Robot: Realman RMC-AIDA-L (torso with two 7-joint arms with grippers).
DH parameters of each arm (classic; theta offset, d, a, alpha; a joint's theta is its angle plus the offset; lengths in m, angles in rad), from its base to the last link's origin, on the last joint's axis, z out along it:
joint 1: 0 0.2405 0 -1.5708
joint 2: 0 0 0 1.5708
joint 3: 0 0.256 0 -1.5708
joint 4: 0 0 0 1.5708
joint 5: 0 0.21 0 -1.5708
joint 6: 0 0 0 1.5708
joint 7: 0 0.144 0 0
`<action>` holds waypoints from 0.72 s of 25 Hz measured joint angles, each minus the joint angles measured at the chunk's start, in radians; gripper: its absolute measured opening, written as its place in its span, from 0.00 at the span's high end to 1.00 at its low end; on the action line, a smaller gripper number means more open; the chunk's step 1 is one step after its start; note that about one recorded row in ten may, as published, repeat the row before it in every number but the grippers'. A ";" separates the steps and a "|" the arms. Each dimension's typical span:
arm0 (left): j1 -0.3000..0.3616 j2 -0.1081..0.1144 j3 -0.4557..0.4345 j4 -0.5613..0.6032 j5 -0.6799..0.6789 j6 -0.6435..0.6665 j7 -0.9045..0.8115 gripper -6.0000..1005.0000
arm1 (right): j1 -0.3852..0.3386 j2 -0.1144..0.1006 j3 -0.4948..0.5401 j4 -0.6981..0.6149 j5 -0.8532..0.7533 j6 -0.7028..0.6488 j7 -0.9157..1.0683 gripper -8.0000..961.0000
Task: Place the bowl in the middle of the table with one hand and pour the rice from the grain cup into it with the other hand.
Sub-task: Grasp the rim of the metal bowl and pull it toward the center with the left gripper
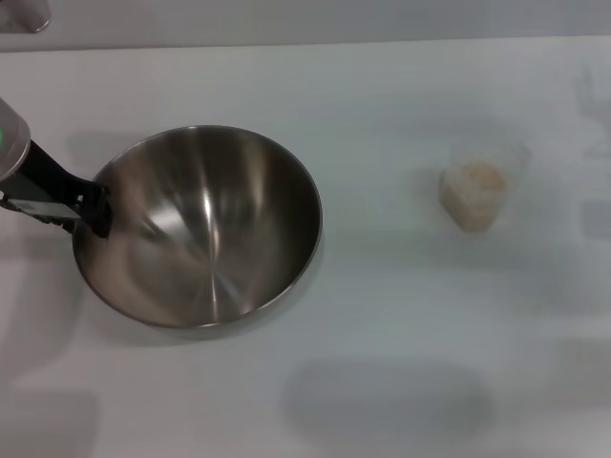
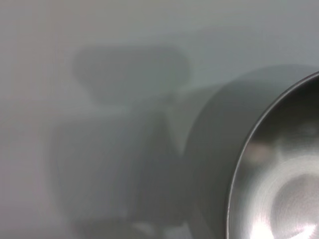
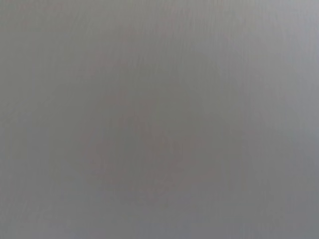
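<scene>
The steel bowl (image 1: pixel 205 229) sits left of the table's (image 1: pixel 382 315) middle in the head view and looks slightly tilted. My left gripper (image 1: pixel 94 208) reaches in from the left edge, its black fingers (image 1: pixel 86 202) closing over the bowl's left rim. In the left wrist view the bowl (image 2: pixel 279 179) shows its rim and shiny inside above the table. The clear grain cup (image 1: pixel 477 191) stands upright at the right, holding pale rice (image 1: pixel 474 183). My right gripper is out of view; its wrist view shows only a plain grey surface.
A pale grey object (image 1: pixel 29 11) shows at the table's far left corner. Soft shadows lie on the white top near the front edge (image 1: pixel 382 401).
</scene>
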 joint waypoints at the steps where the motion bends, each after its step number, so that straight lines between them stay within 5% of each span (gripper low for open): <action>1: -0.001 0.000 0.000 0.003 0.000 0.002 0.000 0.60 | 0.000 0.000 0.000 0.000 0.000 0.000 0.000 0.31; 7: -0.016 0.002 -0.005 0.044 0.003 0.017 0.005 0.82 | 0.000 -0.001 0.000 0.000 0.000 0.001 0.000 0.31; 18: -0.027 0.005 -0.037 0.057 0.008 0.013 0.015 0.89 | 0.000 -0.001 0.000 0.000 0.000 0.002 0.000 0.31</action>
